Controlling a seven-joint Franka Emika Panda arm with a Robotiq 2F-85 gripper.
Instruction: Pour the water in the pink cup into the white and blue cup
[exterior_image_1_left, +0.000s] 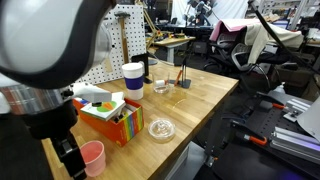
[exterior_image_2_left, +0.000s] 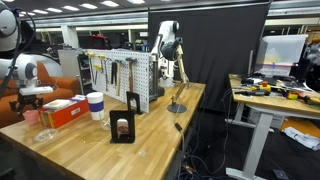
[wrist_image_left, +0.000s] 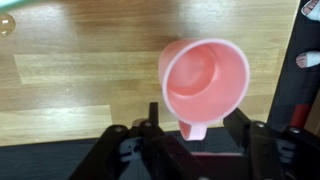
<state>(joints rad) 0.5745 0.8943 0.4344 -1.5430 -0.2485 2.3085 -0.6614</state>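
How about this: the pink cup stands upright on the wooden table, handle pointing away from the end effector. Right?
No. The wrist view shows the pink cup upright on the wooden table, but its handle points toward the end effector.

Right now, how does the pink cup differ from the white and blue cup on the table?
The pink cup is a single light pink; the white and blue cup is white with a dark blue band. The pink cup is shorter, with a loop handle; the white and blue cup is taller, no handle showing. Both stand upright on the wooden table.
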